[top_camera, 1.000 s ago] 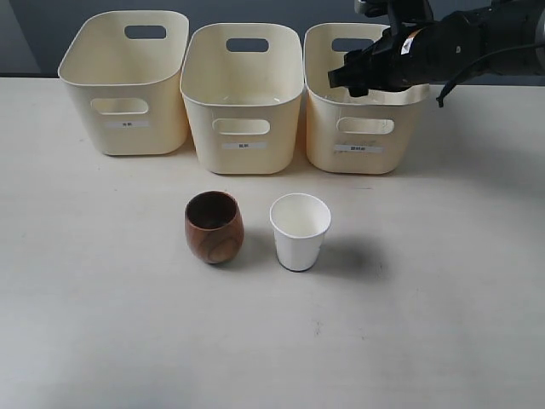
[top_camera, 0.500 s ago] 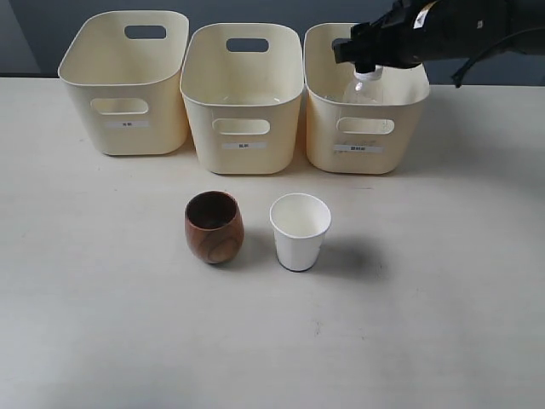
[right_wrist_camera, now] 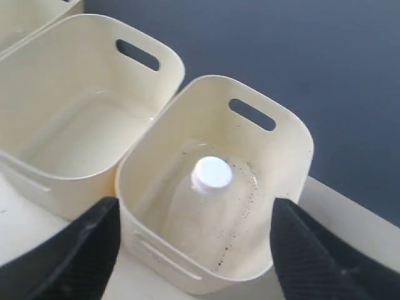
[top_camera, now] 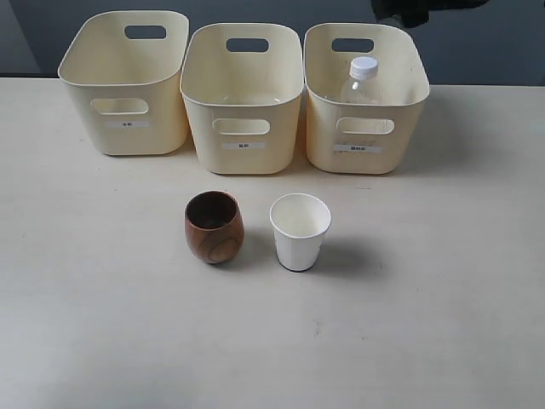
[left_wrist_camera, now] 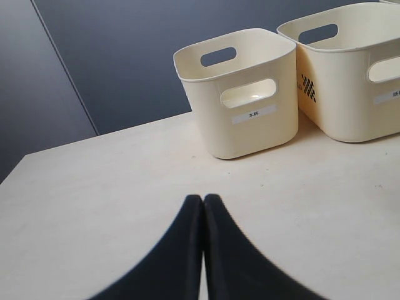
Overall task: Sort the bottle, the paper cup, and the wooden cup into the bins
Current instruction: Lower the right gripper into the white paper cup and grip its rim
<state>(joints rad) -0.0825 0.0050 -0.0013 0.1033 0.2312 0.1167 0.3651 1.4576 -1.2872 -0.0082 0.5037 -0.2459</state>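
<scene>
We see the bottle (top_camera: 364, 78) upright in the right-hand bin (top_camera: 366, 153), our right tool (right_wrist_camera: 194, 206) spread wide above it, gripping nothing. Our left tool (left_wrist_camera: 203, 212) is clenched. Both the wooden cup (top_camera: 214, 227) and the paper cup (top_camera: 300, 232) stand on the surface (top_camera: 426, 298).

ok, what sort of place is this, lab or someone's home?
Probably a lab test bench: bare pale table, three matching labelled bins in a row, plain dark backdrop.

- I see a pale, flat table (top_camera: 443, 324) (a few tiny specks on it).
- Behind it is a dark grey-blue wall (top_camera: 502, 51).
- The light is soft, with faint shadows.
</scene>
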